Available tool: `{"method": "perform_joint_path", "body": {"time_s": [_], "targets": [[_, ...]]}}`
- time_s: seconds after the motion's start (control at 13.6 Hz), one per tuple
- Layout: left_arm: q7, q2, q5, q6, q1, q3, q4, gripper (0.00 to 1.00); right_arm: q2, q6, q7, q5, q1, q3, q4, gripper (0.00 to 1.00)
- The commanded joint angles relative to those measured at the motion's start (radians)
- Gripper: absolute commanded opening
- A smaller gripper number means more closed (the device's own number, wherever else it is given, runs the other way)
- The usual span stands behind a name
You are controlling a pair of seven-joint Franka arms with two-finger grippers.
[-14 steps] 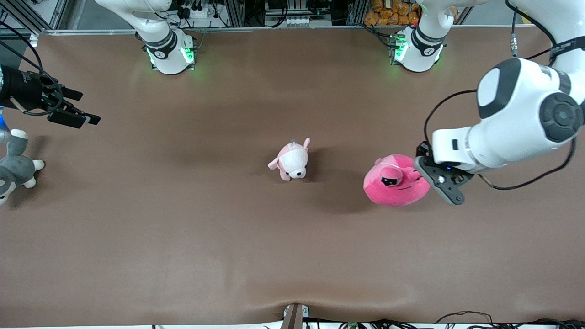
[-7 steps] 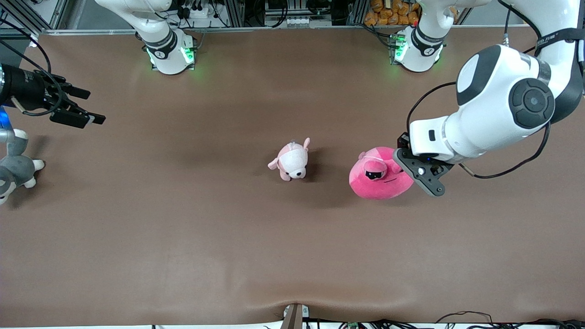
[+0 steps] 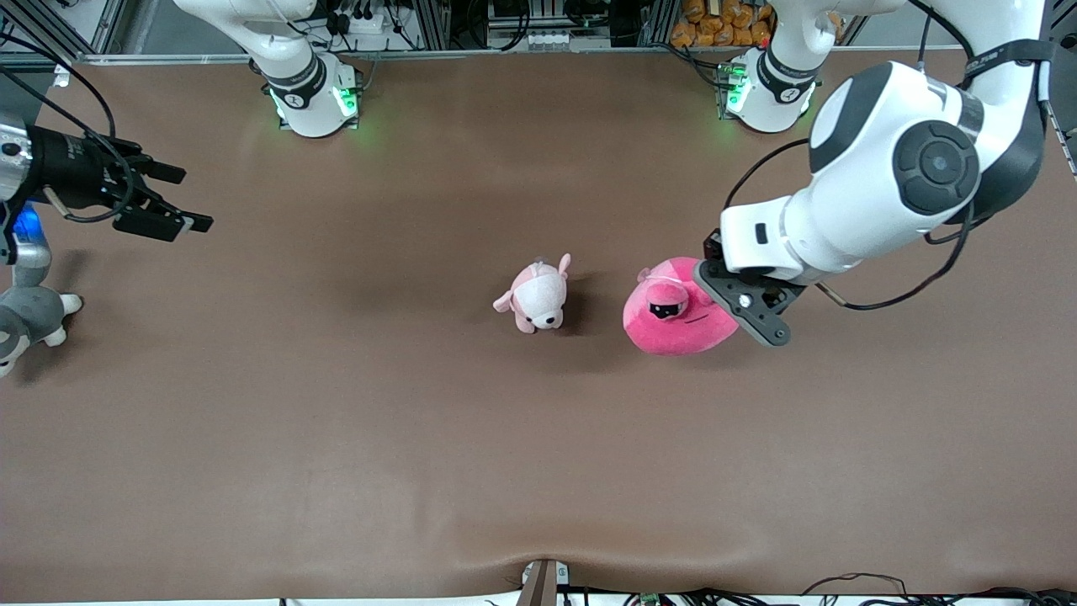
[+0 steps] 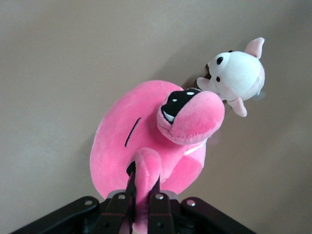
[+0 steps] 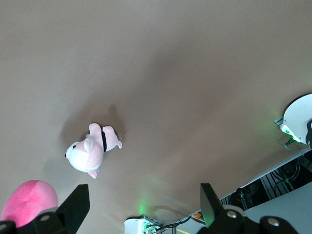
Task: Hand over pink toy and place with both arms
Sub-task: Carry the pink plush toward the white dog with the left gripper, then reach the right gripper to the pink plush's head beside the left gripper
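The pink toy [image 3: 673,316] hangs in the air from the left gripper [image 3: 730,295], over the middle of the table [image 3: 538,463] and just beside the small puppy plush [image 3: 537,296], on the side toward the left arm's end. The left wrist view shows the grip: fingers [image 4: 119,207] pinched shut on one stalk eye [image 4: 146,170], body dangling under it, the other stalk eye [image 4: 192,114] sticking out free. Handling, as I judge it: light, soft, fully squashy, nothing to break; plush fabric is not slippery, but a pinch on a thin stalk lets the body swing and twist. The round body looks too wide for a confident bite across it, so the free stalk eye or a fold at the rim looks like the best place for the second hand to take hold, well clear of the pinched stalk. The right gripper [image 3: 160,202] hovers with its jaws spread and nothing between them, over the table edge at the right arm's end, above the grey-and-white plush [image 3: 29,316]; its wrist view shows both fingers [image 5: 73,207] apart and the pink toy [image 5: 29,200] far off. Versus a second ago: the left arm has carried the toy from nearer its own end toward the centre, now close to the puppy, and the toy has turned a bit in the grip. The right gripper has only edged slightly inward. The puppy and grey plush have not moved.
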Motion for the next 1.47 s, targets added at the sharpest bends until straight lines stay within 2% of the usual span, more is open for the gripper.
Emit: {"method": "perform_joint_path", "body": {"time_s": [0.0,0.29,0.51,0.81,1.1,1.4], "targets": [[-0.056,-0.012,0.013,-0.03,-0.036,0.002,0.026,0.0,0.022,-0.006,0.03,0.021,0.008,-0.001,0.033,1.0],[-0.133,-0.012,0.011,-0.033,-0.094,0.004,0.041,0.0,0.051,0.043,0.139,0.052,0.064,-0.001,0.036,1.0],[-0.181,-0.012,0.011,-0.032,-0.129,0.004,0.046,0.0,0.113,0.092,0.251,0.058,0.138,-0.001,0.087,1.0],[-0.271,-0.01,0.011,-0.032,-0.186,0.004,0.076,0.0,0.186,0.169,0.335,0.139,0.184,-0.001,0.116,1.0],[-0.277,-0.033,0.005,-0.055,-0.191,-0.001,0.079,0.0,0.255,0.239,0.427,0.145,0.265,-0.001,0.165,1.0],[-0.368,-0.022,0.005,-0.05,-0.263,0.004,0.11,0.0,0.317,0.318,0.578,0.145,0.351,0.0,0.244,1.0]]}}
